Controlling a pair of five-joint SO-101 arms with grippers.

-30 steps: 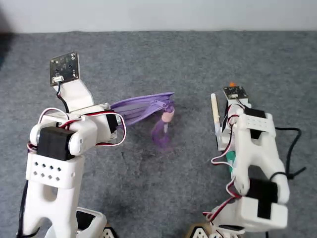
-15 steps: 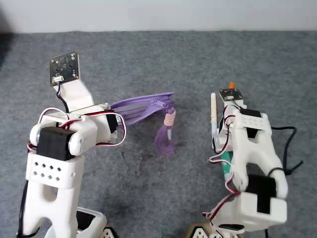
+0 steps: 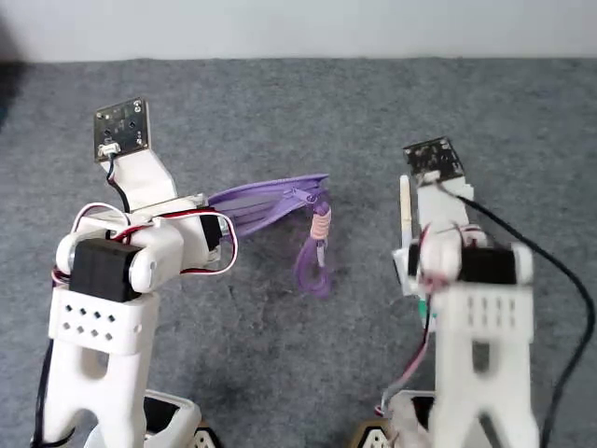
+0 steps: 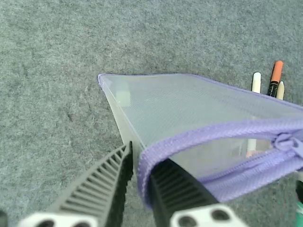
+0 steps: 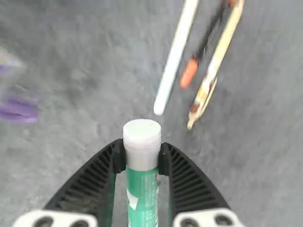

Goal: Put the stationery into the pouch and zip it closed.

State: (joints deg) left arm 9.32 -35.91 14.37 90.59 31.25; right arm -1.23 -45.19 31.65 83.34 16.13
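My left gripper is shut on the zip rim of the purple mesh pouch, gripping it at one end. In the high view the pouch juts out to the right from the left arm, and its purple pull loop hangs by its far end. My right gripper is shut on a green glue stick with a white cap, held above the carpet. Beyond it lie a white pen, an orange-capped marker and a pencil. The white pen lies beside the right arm.
Grey carpet covers the whole table. A pale wall strip runs along the back edge. Open carpet lies between the two arms and behind them.
The right arm has risen and drawn back with the glue stick, its wrist tipping up. The pouch's pull loop has swung slightly right. The left arm has kept still.
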